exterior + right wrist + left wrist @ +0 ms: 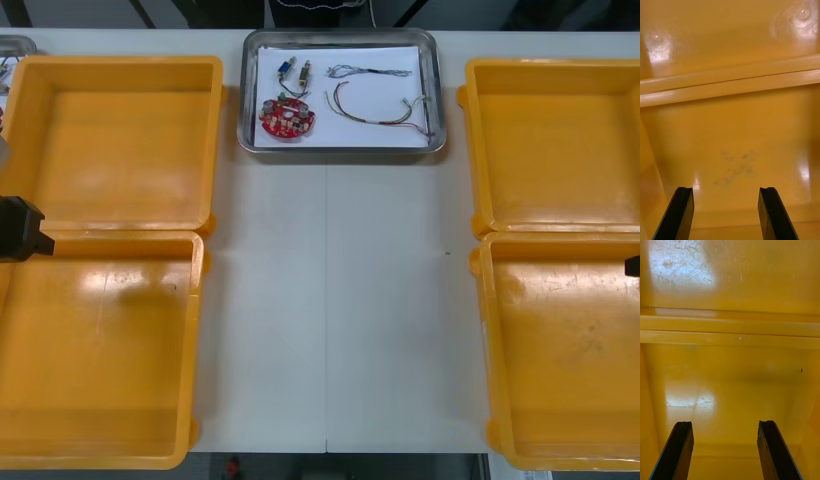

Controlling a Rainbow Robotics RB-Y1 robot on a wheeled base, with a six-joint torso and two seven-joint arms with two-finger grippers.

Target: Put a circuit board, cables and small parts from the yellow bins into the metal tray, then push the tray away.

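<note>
**Tray Is Loaded, Both Grippers Over Bins**

The front view shows the metal tray (pixel 342 38) at the far middle of the tabletop (pixel 330 300), between the 2 far yellow bins (pixel 110 140). On its white inside lie a round red circuit board (pixel 287 117), 2 small metal parts (pixel 293 70) just beyond it, and a blue and white cable (pixel 365 71) and a red and yellow cable (pixel 375 108) beside them.

The wrist views show the jaws, which the front view barely shows. The left gripper (pixel 725 425) hangs over a left bin's floor, jaws apart, holding nothing. The right gripper (pixel 726 189) hangs over a right bin, jaws apart too.
</note>
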